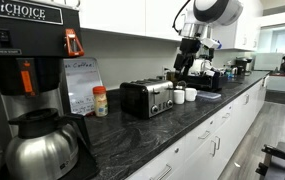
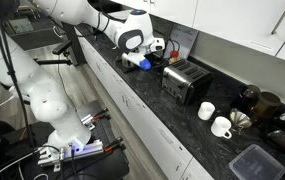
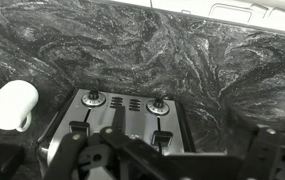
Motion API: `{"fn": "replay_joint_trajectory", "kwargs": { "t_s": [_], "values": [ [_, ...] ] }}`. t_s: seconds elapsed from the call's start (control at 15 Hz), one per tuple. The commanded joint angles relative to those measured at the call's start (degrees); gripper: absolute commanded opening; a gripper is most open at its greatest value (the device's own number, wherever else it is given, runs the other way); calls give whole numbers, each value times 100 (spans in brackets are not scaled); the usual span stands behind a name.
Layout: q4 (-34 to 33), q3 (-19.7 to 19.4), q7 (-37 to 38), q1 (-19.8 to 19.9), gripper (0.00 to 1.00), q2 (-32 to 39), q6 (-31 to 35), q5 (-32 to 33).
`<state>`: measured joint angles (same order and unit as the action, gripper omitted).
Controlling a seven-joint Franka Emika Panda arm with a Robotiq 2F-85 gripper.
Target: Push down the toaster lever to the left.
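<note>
The toaster point(image 1: 147, 97) is a boxy black one with a chrome end face, standing on the dark marbled counter; it also shows in an exterior view point(image 2: 185, 80). In the wrist view its chrome face point(image 3: 122, 115) carries two knobs and two dark levers, one to the left point(image 3: 79, 128) and one to the right point(image 3: 163, 137), both near the top of their slots. My gripper point(image 1: 187, 62) hangs in the air above the toaster's end face, touching nothing. It also shows in an exterior view point(image 2: 157, 48). In the wrist view its fingers point(image 3: 167, 165) stand wide apart and empty.
Two white mugs point(image 1: 185, 95) stand next to the toaster; one shows in the wrist view point(image 3: 12, 105). A big black coffee machine point(image 1: 27, 60) with a steel carafe point(image 1: 42, 145) fills one end of the counter. A dark container point(image 2: 250, 163) and brewing gear point(image 2: 257, 105) sit beyond the mugs.
</note>
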<state>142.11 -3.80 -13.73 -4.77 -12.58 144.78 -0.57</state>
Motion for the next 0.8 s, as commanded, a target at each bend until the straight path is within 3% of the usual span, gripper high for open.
{"fn": "replay_joint_trajectory", "kwargs": {
  "t_s": [0.0, 0.53, 0.73],
  "values": [
    [-487, 134, -87, 7, 100, 710, 205, -127],
    [-1347, 321, 481, 133, 100, 1859, 531, 150],
    [-1621, 264, 1022, 104, 100, 2187, 610, 570]
  ]
}}
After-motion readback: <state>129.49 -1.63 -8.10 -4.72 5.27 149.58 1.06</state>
